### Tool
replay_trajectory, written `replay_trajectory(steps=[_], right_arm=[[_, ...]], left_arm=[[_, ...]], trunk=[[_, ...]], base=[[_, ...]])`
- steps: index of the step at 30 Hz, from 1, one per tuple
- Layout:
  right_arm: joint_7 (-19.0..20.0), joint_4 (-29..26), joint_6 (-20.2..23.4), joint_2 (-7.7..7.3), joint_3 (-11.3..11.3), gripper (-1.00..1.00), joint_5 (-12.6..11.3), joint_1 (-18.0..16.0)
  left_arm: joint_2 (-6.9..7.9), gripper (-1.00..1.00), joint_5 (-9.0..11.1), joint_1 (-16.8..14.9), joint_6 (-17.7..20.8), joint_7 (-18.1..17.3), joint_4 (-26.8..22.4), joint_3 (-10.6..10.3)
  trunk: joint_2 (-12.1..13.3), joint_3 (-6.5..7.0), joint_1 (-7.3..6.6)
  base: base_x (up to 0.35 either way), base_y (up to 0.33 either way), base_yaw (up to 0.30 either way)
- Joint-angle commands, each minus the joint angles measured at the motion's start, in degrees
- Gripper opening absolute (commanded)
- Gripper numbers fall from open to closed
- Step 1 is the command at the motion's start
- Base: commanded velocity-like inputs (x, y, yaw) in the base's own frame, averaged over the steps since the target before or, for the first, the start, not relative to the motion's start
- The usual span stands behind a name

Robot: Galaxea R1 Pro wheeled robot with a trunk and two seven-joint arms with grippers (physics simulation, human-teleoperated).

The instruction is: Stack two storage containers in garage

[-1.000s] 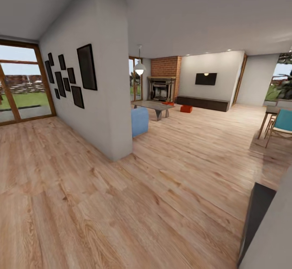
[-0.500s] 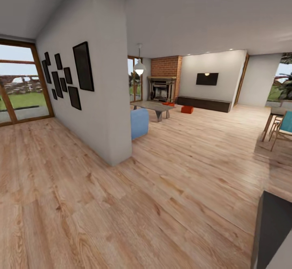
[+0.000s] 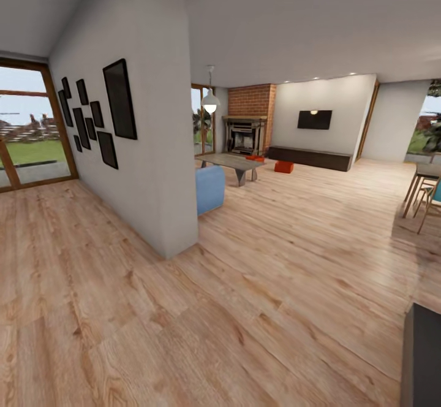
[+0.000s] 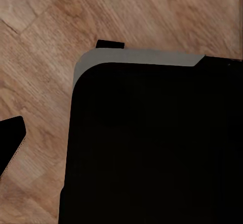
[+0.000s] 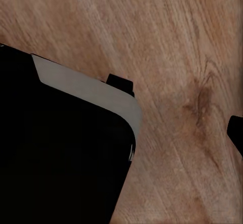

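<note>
A light wood-plank floor [image 3: 257, 284] with visible grain is seen stretching toward the living room, past a smooth cream partition wall [image 3: 162, 168] hung with flat black frames. At the far end a brick fireplace [image 3: 248, 119] and a long dark low cabinet [image 3: 309, 157] are seen. On the planks before them, two storage containers sit: one orange-red box [image 3: 283, 167], another [image 3: 255, 158] partly hidden; their contents cannot be made out. Both grippers' fingers are apart.
</note>
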Motion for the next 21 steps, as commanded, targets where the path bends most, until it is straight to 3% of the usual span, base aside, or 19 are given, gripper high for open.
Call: replay_trajectory(steps=[1, 12, 21], right_arm=[[0.0, 0.1, -0.2, 0.02, 0.5, 1.0, -0.5, 0.0], [0.3, 0.1, -0.3, 0.03, 0.4, 1.0, -0.7, 0.0], [0.3, 0.1, -0.3, 0.03, 0.3, 1.0, -0.7, 0.0]], left_arm=[[0.0, 1.0, 0.5, 0.0, -0.2, -0.1, 0.0, 0.0], [0.0, 1.0, 0.5, 0.0, -0.2, -0.1, 0.0, 0.1], [0.0, 1.0, 0.5, 0.0, -0.2, -0.1, 0.0, 0.1]], trunk=[[0.0, -0.06, 0.03], [0.0, -0.06, 0.03], [0.0, -0.06, 0.03]], base=[[0.323, 0.0, 0.0], [0.323, 0.0, -0.016], [0.323, 0.0, -0.234]])
